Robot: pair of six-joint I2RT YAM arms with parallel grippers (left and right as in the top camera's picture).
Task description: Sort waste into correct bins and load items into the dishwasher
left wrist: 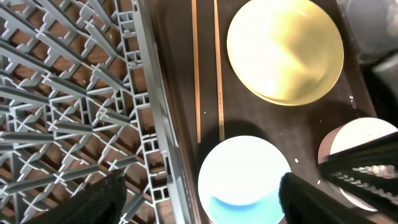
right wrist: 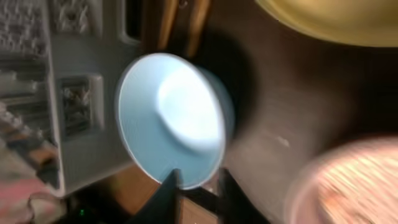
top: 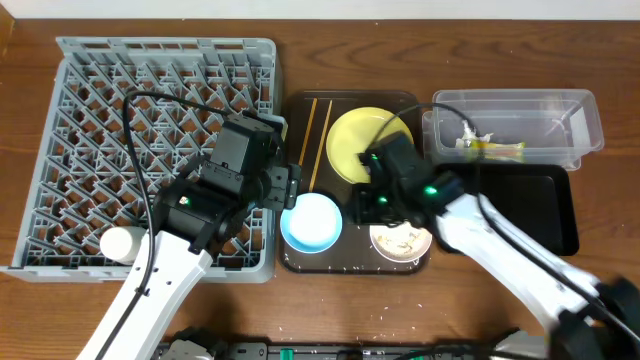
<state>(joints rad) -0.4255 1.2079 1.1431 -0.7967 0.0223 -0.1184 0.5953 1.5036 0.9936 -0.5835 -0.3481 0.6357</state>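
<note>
The light blue bowl [top: 312, 222] sits at the front left of the dark brown serving tray [top: 300, 262]. My right gripper [top: 358, 205] is at its right rim; in the right wrist view its fingers [right wrist: 199, 193] are narrowly open by the bowl's rim [right wrist: 168, 118]. My left gripper [top: 285, 190] hovers wide open over the rack edge and the bowl [left wrist: 245, 168]. The yellow plate [top: 362, 142], two chopsticks [top: 318, 140] and the beige bowl [top: 400, 242] holding rice crumbs are on the tray. The white cup [top: 118, 243] lies in the grey dish rack [top: 100, 120].
The clear tub [top: 590, 120] at the back right holds the green-and-yellow wrapper [top: 490, 147]. The black tray [top: 545, 210] lies in front of it, partly under my right arm. The rack's right wall touches the serving tray.
</note>
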